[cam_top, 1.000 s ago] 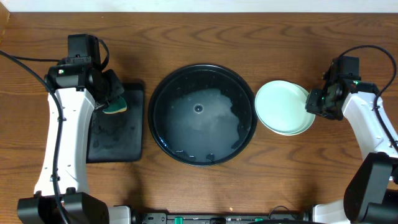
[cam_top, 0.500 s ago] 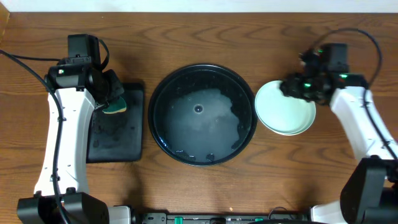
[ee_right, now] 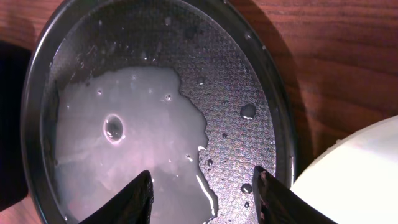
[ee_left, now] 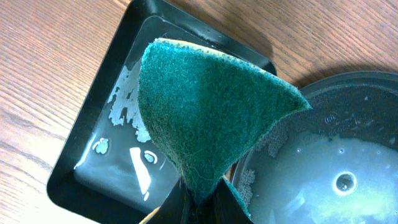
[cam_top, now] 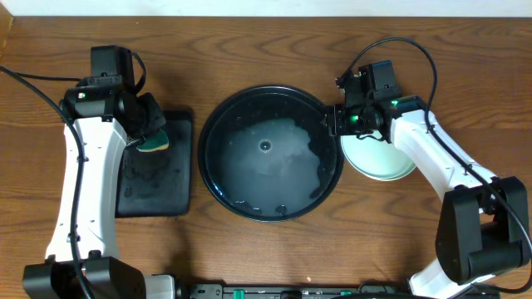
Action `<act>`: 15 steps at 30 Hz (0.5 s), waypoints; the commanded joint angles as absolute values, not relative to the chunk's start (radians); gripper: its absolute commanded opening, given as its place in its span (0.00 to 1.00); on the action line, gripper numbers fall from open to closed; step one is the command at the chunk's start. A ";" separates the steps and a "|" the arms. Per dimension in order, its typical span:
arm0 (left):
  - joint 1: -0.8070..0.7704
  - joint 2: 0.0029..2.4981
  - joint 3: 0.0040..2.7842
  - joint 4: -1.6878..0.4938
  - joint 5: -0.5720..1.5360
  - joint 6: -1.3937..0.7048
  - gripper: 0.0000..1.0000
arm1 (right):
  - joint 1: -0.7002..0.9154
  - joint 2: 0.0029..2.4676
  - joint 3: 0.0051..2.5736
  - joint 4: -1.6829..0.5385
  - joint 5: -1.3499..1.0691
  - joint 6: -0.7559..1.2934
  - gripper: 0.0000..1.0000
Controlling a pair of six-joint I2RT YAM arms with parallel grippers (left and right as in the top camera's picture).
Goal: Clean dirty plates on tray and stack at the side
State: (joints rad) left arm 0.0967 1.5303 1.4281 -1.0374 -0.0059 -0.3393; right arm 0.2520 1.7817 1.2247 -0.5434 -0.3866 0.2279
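Cloudy puddle [cam_top: 274,162] in round tray [cam_top: 214,188]

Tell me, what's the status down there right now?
Left pincer shut on sponge. Right pincer open, empty, above tray rim. Plates stacked beside tray. Nothing in the way.
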 commanded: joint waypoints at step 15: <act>0.103 1.532 1.419 -1.039 -0.019 -0.329 0.08 | 0.253 1.802 1.235 -0.662 -0.246 0.200 0.49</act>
